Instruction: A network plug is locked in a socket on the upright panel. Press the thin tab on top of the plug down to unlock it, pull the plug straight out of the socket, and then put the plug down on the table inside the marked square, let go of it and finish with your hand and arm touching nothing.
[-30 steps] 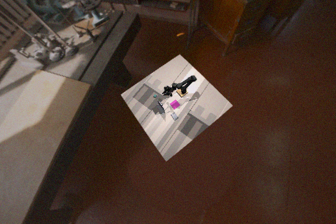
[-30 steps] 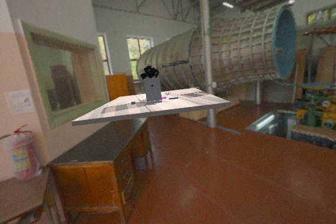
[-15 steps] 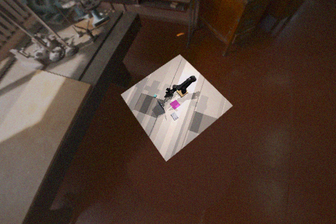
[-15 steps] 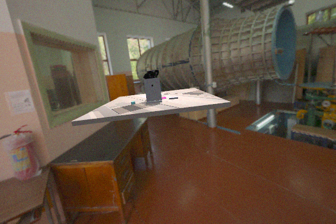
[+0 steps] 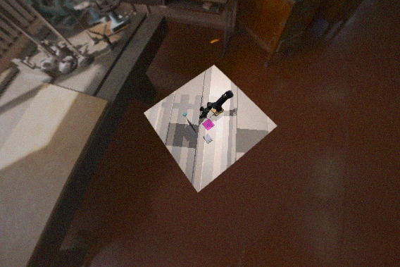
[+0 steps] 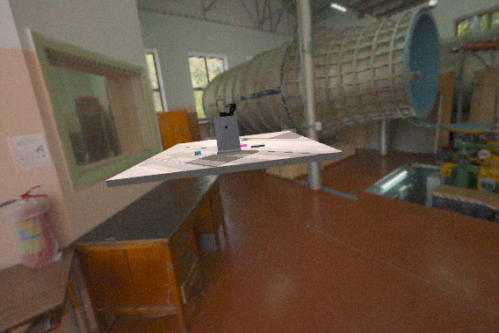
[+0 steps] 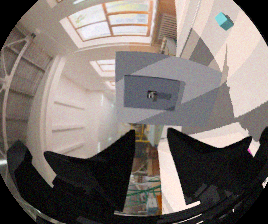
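Observation:
An upright grey panel (image 7: 185,75) (image 6: 227,134) (image 5: 190,125) stands on the table (image 5: 225,157) (image 6: 285,152). In the wrist view its dark socket block holds the small grey plug (image 7: 157,95). My gripper (image 7: 151,132) (image 5: 203,111) (image 6: 227,110) is off the panel and points at it, with the plug ahead of the fingertips and apart from them. The fingers are partly open and nothing is between them. The marked square (image 5: 208,124) (image 6: 243,145) is magenta and lies on the table beside the panel, below my arm.
A small teal cube (image 5: 184,114) (image 6: 198,152) (image 7: 225,20) lies on the table to one side of the panel. A small flat grey piece (image 5: 208,138) lies beyond the magenta square. The table ends in open edges all round.

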`<act>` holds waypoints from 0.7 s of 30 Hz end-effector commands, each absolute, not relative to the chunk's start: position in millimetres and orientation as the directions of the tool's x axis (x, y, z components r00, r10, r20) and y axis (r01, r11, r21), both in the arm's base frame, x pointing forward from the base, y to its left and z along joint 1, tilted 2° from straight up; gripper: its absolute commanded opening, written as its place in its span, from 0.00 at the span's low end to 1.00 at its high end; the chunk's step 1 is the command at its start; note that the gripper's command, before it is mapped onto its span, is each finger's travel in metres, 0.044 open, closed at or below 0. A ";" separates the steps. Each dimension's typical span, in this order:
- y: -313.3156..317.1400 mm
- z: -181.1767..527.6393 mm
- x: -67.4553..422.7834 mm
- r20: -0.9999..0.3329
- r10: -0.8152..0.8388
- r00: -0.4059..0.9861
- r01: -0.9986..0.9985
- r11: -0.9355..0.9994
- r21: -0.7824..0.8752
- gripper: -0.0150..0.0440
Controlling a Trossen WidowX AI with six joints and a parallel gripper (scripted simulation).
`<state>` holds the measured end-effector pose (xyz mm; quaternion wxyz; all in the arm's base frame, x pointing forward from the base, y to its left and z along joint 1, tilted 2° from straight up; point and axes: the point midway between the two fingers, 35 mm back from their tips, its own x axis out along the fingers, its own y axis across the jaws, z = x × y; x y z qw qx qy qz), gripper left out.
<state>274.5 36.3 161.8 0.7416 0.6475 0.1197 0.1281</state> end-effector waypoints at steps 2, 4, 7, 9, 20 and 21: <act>39.8 148.8 266.5 -0.027 0.369 0.929 0.012 0.044 0.999 0.52; 39.8 148.8 266.5 -0.027 0.369 0.929 0.012 0.044 0.999 0.52; 39.8 149.0 266.8 -0.027 0.369 0.929 0.012 0.043 0.999 0.52; 40.0 149.7 269.4 -0.027 0.369 0.929 0.012 0.042 0.999 0.52; 42.1 153.2 292.2 -0.021 0.373 0.928 0.011 0.030 0.999 0.52; 42.3 153.2 294.3 -0.021 0.373 0.928 0.010 0.029 1.000 0.52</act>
